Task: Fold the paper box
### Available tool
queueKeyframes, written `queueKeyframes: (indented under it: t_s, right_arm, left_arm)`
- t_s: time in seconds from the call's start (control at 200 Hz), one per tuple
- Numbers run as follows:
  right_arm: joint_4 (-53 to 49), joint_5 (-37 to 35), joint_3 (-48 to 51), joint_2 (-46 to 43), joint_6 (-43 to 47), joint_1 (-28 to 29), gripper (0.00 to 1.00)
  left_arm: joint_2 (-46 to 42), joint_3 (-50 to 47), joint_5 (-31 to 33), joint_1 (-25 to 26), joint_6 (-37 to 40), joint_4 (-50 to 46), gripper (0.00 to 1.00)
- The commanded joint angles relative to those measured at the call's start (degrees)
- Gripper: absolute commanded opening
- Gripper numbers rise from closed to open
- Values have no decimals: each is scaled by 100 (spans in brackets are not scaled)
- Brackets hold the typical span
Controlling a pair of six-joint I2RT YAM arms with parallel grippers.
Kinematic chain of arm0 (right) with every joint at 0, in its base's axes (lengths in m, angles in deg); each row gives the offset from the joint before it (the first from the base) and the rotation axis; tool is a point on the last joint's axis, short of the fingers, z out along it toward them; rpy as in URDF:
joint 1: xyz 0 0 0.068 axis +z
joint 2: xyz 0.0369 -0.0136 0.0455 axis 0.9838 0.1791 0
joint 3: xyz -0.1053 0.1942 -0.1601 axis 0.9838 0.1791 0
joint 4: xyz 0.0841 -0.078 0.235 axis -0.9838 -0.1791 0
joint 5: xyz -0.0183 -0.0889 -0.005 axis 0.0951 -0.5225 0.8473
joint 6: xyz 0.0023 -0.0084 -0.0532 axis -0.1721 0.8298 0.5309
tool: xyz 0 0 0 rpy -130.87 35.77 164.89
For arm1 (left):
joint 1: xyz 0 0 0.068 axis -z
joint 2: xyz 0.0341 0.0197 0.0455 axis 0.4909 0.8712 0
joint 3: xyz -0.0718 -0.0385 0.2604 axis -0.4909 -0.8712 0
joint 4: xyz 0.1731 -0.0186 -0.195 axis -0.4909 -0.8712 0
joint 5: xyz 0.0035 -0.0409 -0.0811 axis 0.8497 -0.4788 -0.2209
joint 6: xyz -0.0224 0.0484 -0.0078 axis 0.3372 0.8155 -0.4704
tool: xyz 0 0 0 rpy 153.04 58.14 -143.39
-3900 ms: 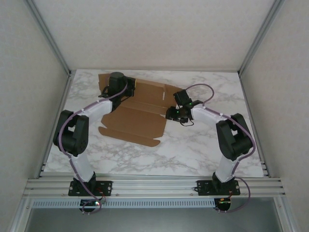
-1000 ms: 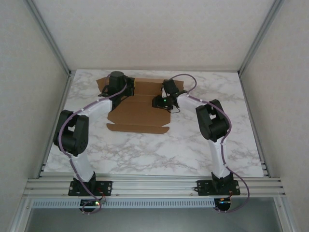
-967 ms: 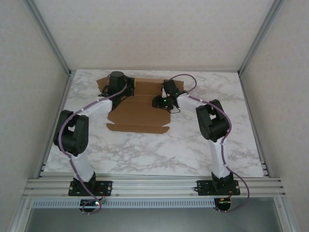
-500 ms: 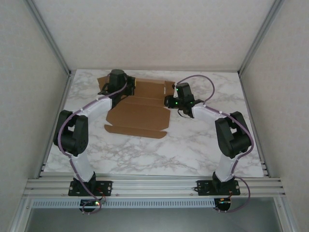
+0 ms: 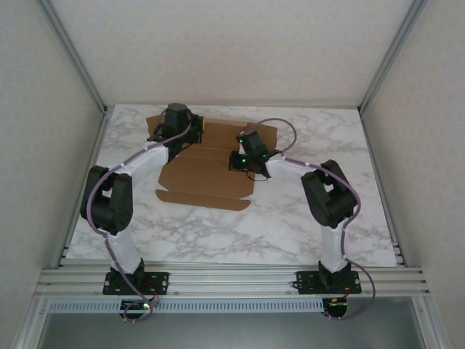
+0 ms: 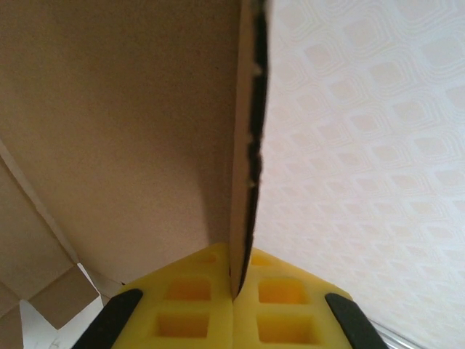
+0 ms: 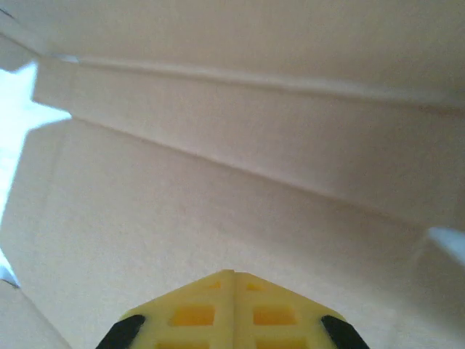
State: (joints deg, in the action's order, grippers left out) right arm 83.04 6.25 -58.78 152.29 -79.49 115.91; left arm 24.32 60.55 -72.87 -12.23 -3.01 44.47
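The paper box lies as an unfolded brown cardboard sheet with its far panel upright on the far middle of the marble table, its near flap edge slightly raised. My left gripper is near the middle of the box's far edge. In the left wrist view its yellow pads are shut on the edge of an upright cardboard flap. My right gripper hovers at the box's right part. Its yellow pads are shut with nothing between them, tips close to a cardboard panel with a fold crease.
The marble table stretches bare in front of and right of the box. Patterned enclosure walls and aluminium posts bound the sides and back. A rail runs along the near edge at the arm bases.
The right gripper has closed empty and swung left, back over the box's right part. The box's near edge has shifted slightly right. The left gripper has kept its hold on the flap.
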Motion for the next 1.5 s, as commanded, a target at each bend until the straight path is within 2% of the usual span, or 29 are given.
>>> queueKeyframes:
  t_s: [0.0,0.26,0.386,0.816,0.981,1.402,1.492]
  right_arm:
    - [-763,-524,-274,340,-239,127,0]
    - [-1714,-1205,-586,862,-387,263,0]
    - [-1851,-1463,-608,914,-395,276,0]
    - [-1830,-1470,-660,989,-413,273,0]
    - [-1514,-1324,-391,889,-438,271,0]
    - [73,-947,756,12,-228,275,0]
    - [252,-869,897,-259,-57,271,5]
  left_arm:
    - [-88,86,106,15,-2,-186,0]
    - [-159,-40,96,42,47,-363,0]
    - [-206,-125,90,100,79,-556,0]
    - [-748,-912,61,252,-112,-1368,0]
    - [-1012,-1179,141,365,-149,-1432,0]
    - [-1244,-1740,233,453,-142,-1393,0]
    - [-1218,-1695,246,436,-140,-1400,0]
